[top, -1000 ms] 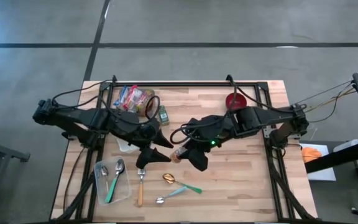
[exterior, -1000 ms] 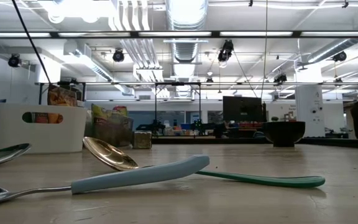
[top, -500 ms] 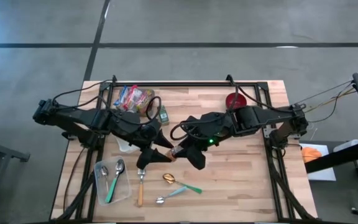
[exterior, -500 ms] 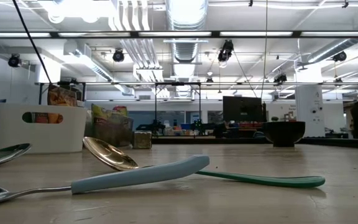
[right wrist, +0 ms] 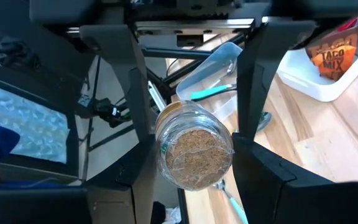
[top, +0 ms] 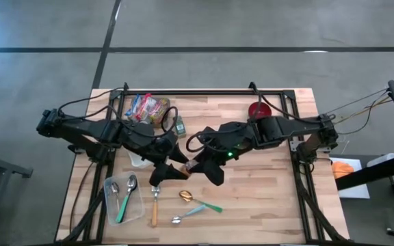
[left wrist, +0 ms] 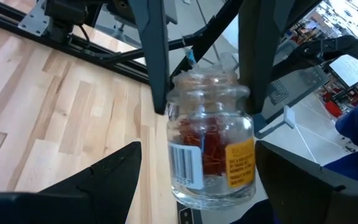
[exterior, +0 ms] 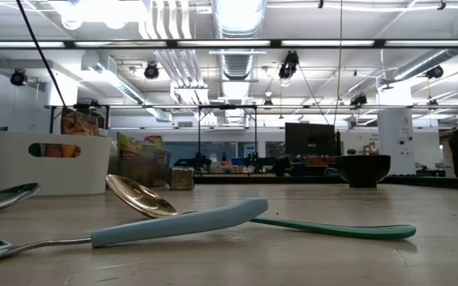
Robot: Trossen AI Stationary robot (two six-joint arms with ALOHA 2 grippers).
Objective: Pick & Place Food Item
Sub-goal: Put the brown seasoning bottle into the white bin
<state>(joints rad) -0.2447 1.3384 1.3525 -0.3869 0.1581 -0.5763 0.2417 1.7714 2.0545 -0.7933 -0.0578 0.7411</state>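
A small glass jar [left wrist: 207, 149] of red threads, with a white barcode label and a yellow one, hangs above the middle of the table [top: 265, 184]. In the high view the jar [top: 190, 166] lies between the two arms. My right gripper [right wrist: 194, 149] is shut on its cork-topped end [right wrist: 194, 155]. My left gripper [left wrist: 197, 146] is open. Its two fingers stand on either side of the jar's lower body, with a clear gap on one side. My right gripper pinches the jar at its neck and lid end [left wrist: 174, 93] between its two fingers [left wrist: 157, 62]. The fingers come from the table's right, slanting downward, and lie along the jar's length. The jar is lifted clear of the table, its base end toward my left gripper.
At the far left stands a white bin of snack packets [top: 146, 108], with a small green jar [top: 179, 126] beside it. A red bowl [top: 257, 109] sits far right. A clear tray of spoons [top: 123, 198], a fork [top: 154, 205] and two loose spoons [top: 186, 196] lie near the front.
My right gripper has tipped and carried the jar a little toward the table's left, in between my left gripper's open fingers. The jar has stayed lifted clear of the table. My left gripper has kept still.
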